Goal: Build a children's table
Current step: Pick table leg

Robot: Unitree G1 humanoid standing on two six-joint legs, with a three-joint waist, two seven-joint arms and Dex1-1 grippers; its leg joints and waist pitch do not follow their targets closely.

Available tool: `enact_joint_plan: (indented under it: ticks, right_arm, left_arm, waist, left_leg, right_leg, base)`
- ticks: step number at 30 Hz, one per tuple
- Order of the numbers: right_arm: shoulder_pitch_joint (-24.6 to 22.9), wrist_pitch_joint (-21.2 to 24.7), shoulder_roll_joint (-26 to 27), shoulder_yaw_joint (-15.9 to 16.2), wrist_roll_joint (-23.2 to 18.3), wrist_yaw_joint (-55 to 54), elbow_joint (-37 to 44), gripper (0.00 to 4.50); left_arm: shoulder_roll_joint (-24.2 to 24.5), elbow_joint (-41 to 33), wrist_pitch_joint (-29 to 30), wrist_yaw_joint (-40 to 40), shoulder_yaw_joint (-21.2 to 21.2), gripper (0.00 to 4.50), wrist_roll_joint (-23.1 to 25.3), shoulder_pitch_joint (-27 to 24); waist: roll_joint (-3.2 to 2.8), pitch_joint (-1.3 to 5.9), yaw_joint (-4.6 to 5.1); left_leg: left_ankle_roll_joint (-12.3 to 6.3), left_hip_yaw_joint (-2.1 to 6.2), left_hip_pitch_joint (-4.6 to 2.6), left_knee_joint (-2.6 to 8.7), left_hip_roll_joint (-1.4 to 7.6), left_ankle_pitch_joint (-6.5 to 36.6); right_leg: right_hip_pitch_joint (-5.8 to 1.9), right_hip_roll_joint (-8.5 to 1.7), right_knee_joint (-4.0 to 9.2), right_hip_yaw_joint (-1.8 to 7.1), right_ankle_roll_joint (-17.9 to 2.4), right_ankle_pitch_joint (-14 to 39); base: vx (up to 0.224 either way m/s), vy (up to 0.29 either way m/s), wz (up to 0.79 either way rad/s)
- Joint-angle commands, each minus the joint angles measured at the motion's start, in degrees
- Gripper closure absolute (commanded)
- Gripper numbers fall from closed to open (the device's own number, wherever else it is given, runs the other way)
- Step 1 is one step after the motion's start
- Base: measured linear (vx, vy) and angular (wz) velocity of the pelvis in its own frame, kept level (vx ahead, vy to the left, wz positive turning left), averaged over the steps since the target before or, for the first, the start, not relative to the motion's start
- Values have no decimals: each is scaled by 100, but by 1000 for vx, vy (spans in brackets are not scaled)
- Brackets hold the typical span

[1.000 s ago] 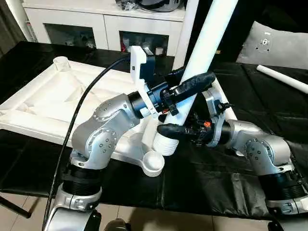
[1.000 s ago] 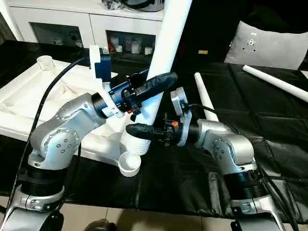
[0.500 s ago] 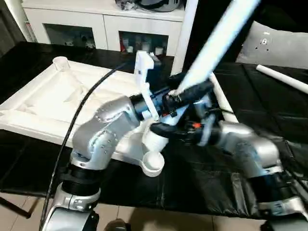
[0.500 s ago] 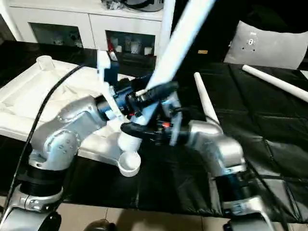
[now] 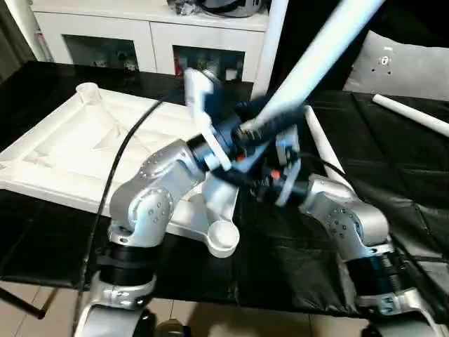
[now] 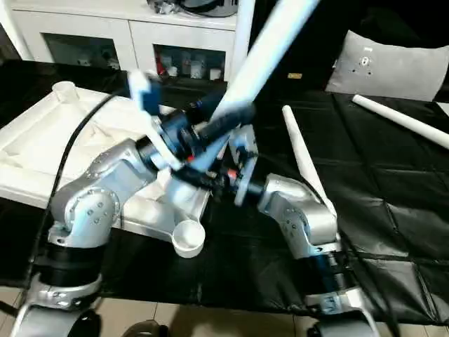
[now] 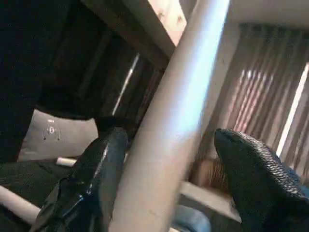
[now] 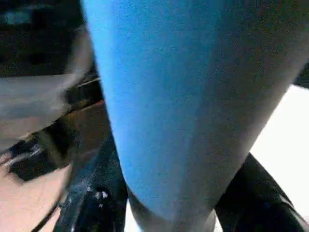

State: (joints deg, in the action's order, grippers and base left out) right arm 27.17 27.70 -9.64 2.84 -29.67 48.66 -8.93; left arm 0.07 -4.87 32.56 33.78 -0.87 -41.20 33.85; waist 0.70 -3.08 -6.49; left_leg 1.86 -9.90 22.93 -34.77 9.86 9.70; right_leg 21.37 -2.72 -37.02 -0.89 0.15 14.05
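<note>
risk, as we judge it, is the leg (image 5: 319, 53) tipping or missing a corner socket (image 5: 222, 237): it leans steeply while our left claw (image 7: 166, 159) stands released, its fingers (image 7: 96, 164) clear on either side. our right claw (image 8: 164, 203) grasps the leg low down. the tabletop (image 5: 77, 144) lies upside down on the black counter (image 5: 295, 260), beside both claws.

Far ahead of me stood a white cabinet (image 5: 151, 31) with glass doors; pale floor (image 5: 231, 319) lay near.
</note>
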Motion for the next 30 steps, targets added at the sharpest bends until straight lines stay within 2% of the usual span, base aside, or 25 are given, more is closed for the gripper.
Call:
enact_joint_plan:
  ticks: [1, 5, 8, 11, 14, 15, 17, 18, 19, 20, 22, 23, 24, 25, 27, 28, 29, 30]
  right_arm:
    - [-52, 105, -23, -187, -116, -170, 57, 260]
    - [-168, 47, 19, -247, -152, -249, 207, 261]
    - [-232, -75, 131, -461, -77, -662, 195, 261]
    - [-208, -257, 127, -530, 211, -1054, 43, 261]
    - [-205, -425, 95, -597, 438, -1417, -87, 261]
    - [-219, -456, 70, -629, 556, -1605, -119, 261]
    - [-235, -466, 52, -629, 612, -1673, -126, 261]
    - [-305, -467, 3, -604, 693, -1745, -103, 261]
    - [-305, -467, 3, -604, 693, -1745, -103, 261]
    - [-347, -449, -7, -587, 711, -1749, -64, 261]
    - [-421, -429, -25, -535, 769, -1756, -12, 261]
    - [-519, -438, -73, -446, 866, -1737, 49, 261]
    - [-553, -458, -99, -408, 894, -1708, 70, 261]
    - [-602, -477, -139, -372, 924, -1688, 119, 261]
    - [-663, -494, -180, -358, 928, -1670, 193, 261]
    - [-675, -498, -188, -357, 928, -1662, 207, 261]
    - [-758, -531, -251, -351, 921, -1621, 305, 261]
    - [-803, -533, -280, -349, 911, -1611, 358, 261]
  left_arm:
    - [-25, 218, 29, -189, -244, 118, -153, 65]
    - [66, 368, 9, -235, -475, 118, -105, 19]
    - [392, 358, 93, -177, -487, 118, 9, -109]
    - [875, 359, 36, 39, -248, 118, 439, -243]
    - [1621, 506, -292, 426, 211, 118, 1234, -367]
    - [1952, 584, -458, 633, 381, 118, 1521, -404]
    - [2117, 632, -541, 730, 464, 118, 1649, -413]
    - [2496, 751, -670, 927, 677, 118, 1927, -426]
    - [2496, 751, -670, 927, 677, 118, 1927, -426]
    - [2651, 821, -765, 1060, 806, 118, 2078, -434]
    - [2960, 1026, -1068, 1430, 1081, 118, 2402, -446]
    - [3335, 1321, -1477, 1935, 1413, 118, 2780, -457]
    - [3447, 1446, -1646, 2129, 1503, 118, 2881, -458]
    - [3575, 1601, -1846, 2386, 1588, 118, 2964, -457]
    - [3710, 1747, -2106, 2668, 1649, 118, 3036, -455]
    - [3734, 1765, -2154, 2718, 1657, 118, 3046, -457]
    - [3916, 1849, -2443, 3093, 1685, 118, 3068, -469]
    - [3999, 1869, -2555, 3258, 1692, 118, 3063, -480]
  waist:
    - [-3, 372, 25]
    - [-3, 382, 40]
    - [-21, 393, 45]
    - [-28, 380, 70]
    - [-59, 374, 84]
    - [-45, 371, 83]
    - [-49, 374, 91]
    - [-33, 372, 88]
    - [-43, 374, 87]
    - [-22, 376, 91]
    - [-32, 373, 86]
    - [-33, 372, 77]
    - [-36, 371, 73]
    - [-73, 372, 85]
    - [-67, 378, 94]
    - [-92, 378, 101]
    - [-136, 383, 90]
    - [-118, 376, 94]
  left_leg:
    - [139, 99, -182, 397, 295, 805]
    - [118, 107, -174, 399, 291, 750]
    - [93, 114, -174, 404, 298, 628]
    - [169, 106, -185, 421, 292, 698]
    - [283, 113, -209, 447, 298, 853]
    - [313, 115, -214, 463, 296, 899]
    - [354, 111, -208, 466, 292, 866]
    - [365, 107, -213, 469, 295, 853]
    - [369, 103, -214, 467, 292, 846]
    - [371, 97, -213, 465, 292, 821]
    - [331, 95, -195, 468, 287, 784]
    - [315, 99, -200, 469, 287, 784]
    - [305, 105, -200, 473, 283, 781]
    - [334, 104, -207, 475, 283, 814]
    - [382, 94, -216, 478, 284, 863]
    - [418, 101, -217, 483, 288, 922]
    - [444, 104, -224, 478, 292, 972]
    - [434, 101, -218, 482, 293, 1003]
  right_leg:
    - [-213, -466, 439, 192, -1256, -131]
    - [-218, -467, 443, 196, -1129, -186]
    - [-205, -470, 419, 190, -1119, -356]
    - [-185, -455, 440, 191, -1028, -187]
    - [-152, -447, 451, 191, -911, 105]
    - [-148, -455, 463, 201, -850, 232]
    - [-149, -451, 446, 201, -817, 207]
    - [-146, -456, 441, 201, -826, 137]
    - [-139, -452, 428, 201, -833, 99]
    - [-142, -451, 424, 198, -866, -4]
    - [-141, -458, 418, 206, -840, -28]
    - [-138, -466, 433, 209, -808, 15]
    - [-133, -461, 441, 209, -778, 46]
    - [-118, -460, 432, 211, -774, 49]
    - [-116, -458, 426, 211, -817, -4]
    - [-112, -462, 419, 204, -886, -57]
    - [-109, -472, 399, 204, -946, -103]
    - [-109, -473, 415, 208, -957, -99]
  base:
    - [0, 0, 0]
    - [0, 0, 0]
    - [0, 0, 0]
    - [0, 0, 0]
    - [0, 0, 0]
    - [0, 0, 0]
    - [0, 0, 0]
    - [0, 0, 0]
    - [0, 0, 0]
    - [0, 0, 0]
    - [0, 0, 0]
    - [0, 0, 0]
    - [0, 0, 0]
    - [0, 0, 0]
    - [0, 0, 0]
    - [0, 0, 0]
    - [0, 0, 0]
    - [0, 0, 0]
